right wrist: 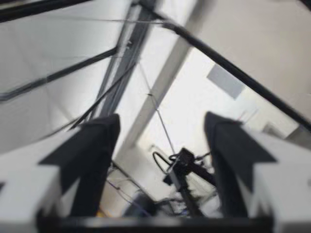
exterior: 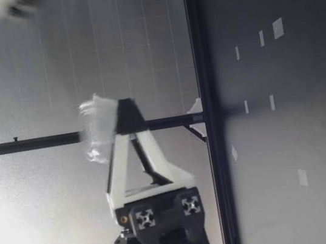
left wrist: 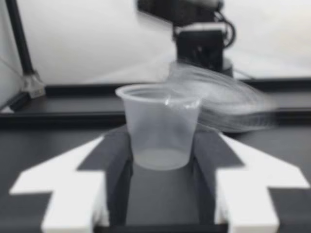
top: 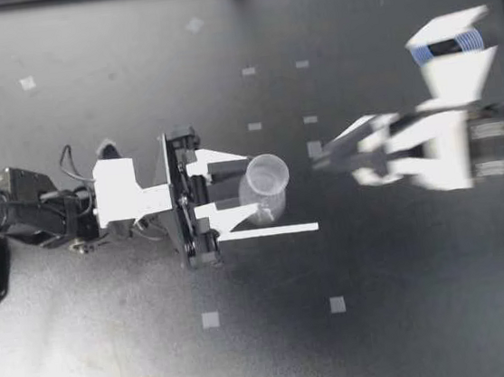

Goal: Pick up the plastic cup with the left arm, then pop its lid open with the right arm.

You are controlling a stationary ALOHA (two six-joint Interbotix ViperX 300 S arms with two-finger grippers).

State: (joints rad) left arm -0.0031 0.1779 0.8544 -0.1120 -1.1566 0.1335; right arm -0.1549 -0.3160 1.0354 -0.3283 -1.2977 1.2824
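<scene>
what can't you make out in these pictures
clear plastic cup: whether it holds anything; its walls are cloudy in the left wrist view, and it is a pale blur in the low view.
right hand: outline lost to motion blur in the top view.
second clear cup: only a streak behind the cup in the left wrist view.

Dark matte table, small pale tape squares; black frame rail; pale gridded wall behind.

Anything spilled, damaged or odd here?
Nothing spilled or damaged. The cup is clamped between the left gripper's fingers, clear of the table, intact and seemingly empty. In the top view it may lean slightly with the gripper, though that is hard to tell. The right gripper is open and empty.
</scene>
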